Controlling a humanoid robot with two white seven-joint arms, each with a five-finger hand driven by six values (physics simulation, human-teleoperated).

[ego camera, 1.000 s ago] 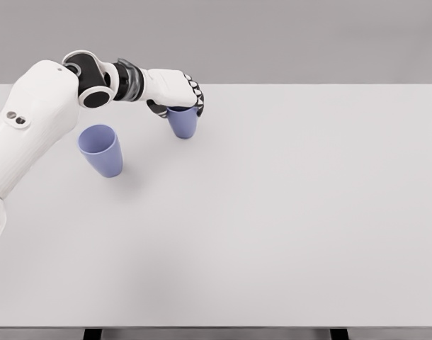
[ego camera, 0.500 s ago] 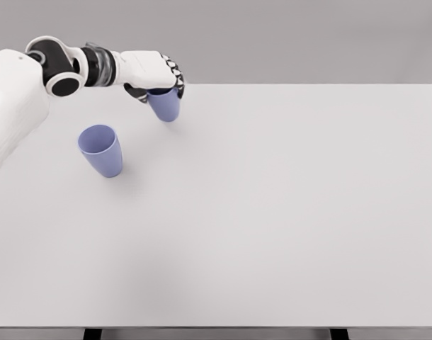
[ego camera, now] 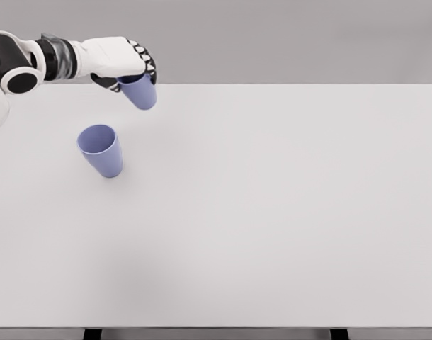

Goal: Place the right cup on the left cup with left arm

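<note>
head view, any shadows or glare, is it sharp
Head view: flat, even light, no glare; only a faint soft shadow on the table beside the standing cup; slightly soft overall, though the left robot hand and held cup read clearly.

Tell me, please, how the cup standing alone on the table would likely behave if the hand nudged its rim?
The standing cup tapers to a narrow base, so a nudge high up would probably tip it. On its side it would likely roll in a curve. The left hand lifts its twin from above, suggesting it is light and stiff.
</note>
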